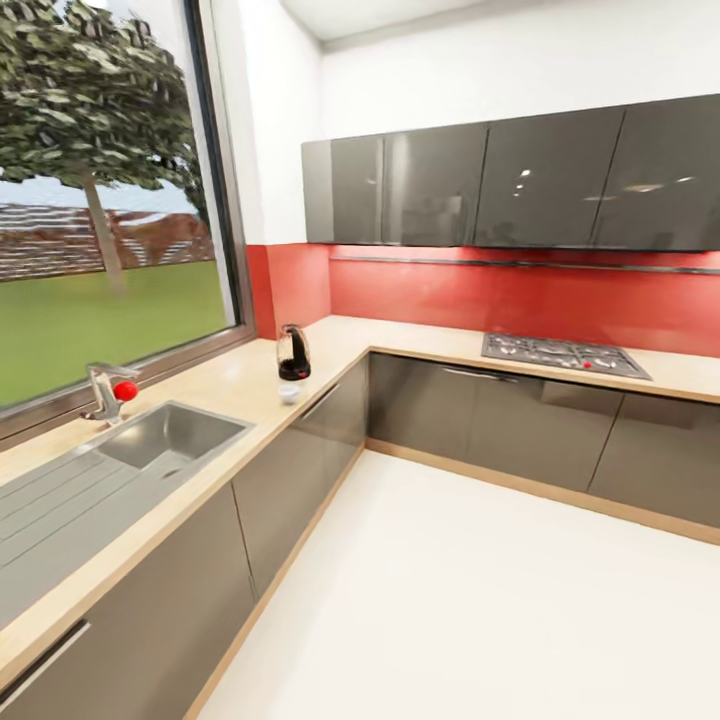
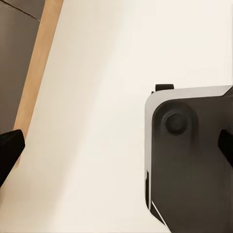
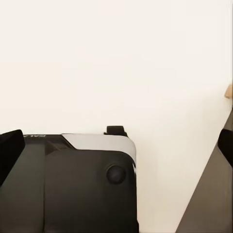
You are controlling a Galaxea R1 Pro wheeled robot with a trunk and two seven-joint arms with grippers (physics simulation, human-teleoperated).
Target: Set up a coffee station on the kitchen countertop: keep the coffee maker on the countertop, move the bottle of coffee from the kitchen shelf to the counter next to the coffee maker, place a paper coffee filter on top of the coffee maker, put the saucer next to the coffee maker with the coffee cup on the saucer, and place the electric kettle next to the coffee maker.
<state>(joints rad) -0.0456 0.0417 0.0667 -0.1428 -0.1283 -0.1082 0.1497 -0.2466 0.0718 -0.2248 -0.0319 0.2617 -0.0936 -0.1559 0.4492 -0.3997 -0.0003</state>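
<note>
transit looks like the step in hand: the robot stands out on the pale kitchen floor (image 1: 480, 600), facing the corner of an l-shaped table (image 1: 250, 375), with no coffee maker in view. the electric kettle, dark with a loop handle, stands on the table near the corner, close to the red wall. just in front of it sits a small white thing (image 1: 289, 393), perhaps the cup or the saucer; it is too small to tell which. the bottle, filter and coffee maker cannot be made out from here, nor any shelf.

left tool (image 2: 116, 145): its two dark fingertips sit at opposite edges of the wrist picture, well apart, with nothing between them, so it is released. right tool (image 3: 116, 145) shows the same, spread and bare. both point down over the floor, each above a part of the robot's own base (image 2: 189, 160).

next, i judge, the robot has to find the shelf or drive closer to the table before any reach; from this spot the kettle is well apart from both arms.

as for containers, the sink (image 1: 170, 435) under the window looks dry and bare, its tap (image 1: 108, 390) carrying a red knob. the wall cupboards (image 1: 520, 180) are closed, contents hidden.
</note>
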